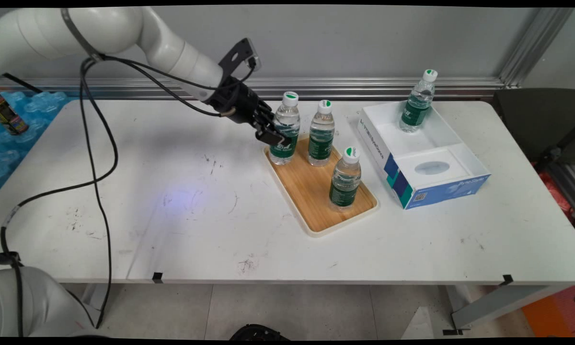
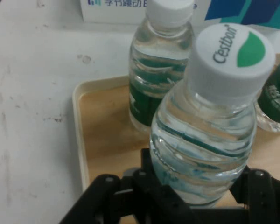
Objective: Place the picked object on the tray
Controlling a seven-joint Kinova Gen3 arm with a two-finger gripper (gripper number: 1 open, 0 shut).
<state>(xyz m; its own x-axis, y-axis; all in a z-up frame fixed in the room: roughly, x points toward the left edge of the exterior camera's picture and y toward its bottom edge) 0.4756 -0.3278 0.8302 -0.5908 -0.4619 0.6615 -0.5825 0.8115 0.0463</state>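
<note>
Hand view shows the hand (image 2: 198, 193) clasping a water bottle (image 2: 205, 140) over the tray (image 2: 84, 135).

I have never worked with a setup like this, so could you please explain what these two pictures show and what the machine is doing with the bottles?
The white machine is a robot arm, and the black gripper at its end is its two-finger hand. The wide picture comes from a fixed camera looking down across the white table. The close picture comes from a camera on the hand itself, looking along the fingers.

On the table lies a wooden tray carrying two small water bottles, with a third held over it. Beside it is an open blue and white box with a fourth bottle standing in its far compartment.

The gripper is at the far left bottle, which fills the close picture between the fingers. The bottle is held just above the tray. The fingers are already pressing on it.
</note>
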